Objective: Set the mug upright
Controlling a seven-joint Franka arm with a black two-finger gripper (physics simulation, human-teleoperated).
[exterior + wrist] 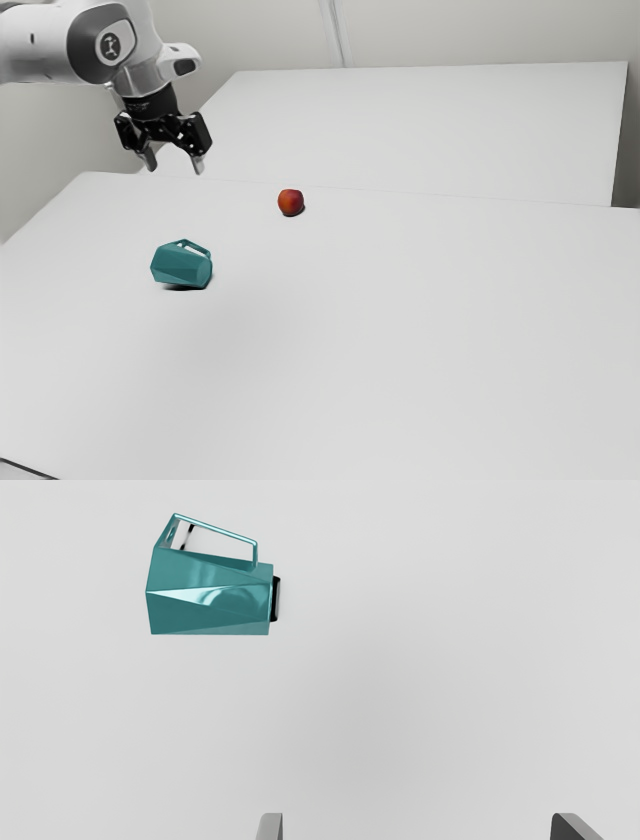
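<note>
Mug (210,597) lies sideways at the exterior view's left, its righting left to do; the gripper (175,168) hangs open, empty.

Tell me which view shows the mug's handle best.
The wrist view: there the teal mug's handle appears large, its angular loop plainly outlined. The exterior view shows it small, atop the mug lying on its side.

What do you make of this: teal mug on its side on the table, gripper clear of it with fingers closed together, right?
Not quite: the wrist view shows the gripper open, its fingers wide apart. The rest is right: the teal mug lies on its side on the table, the gripper clear of it.
</note>
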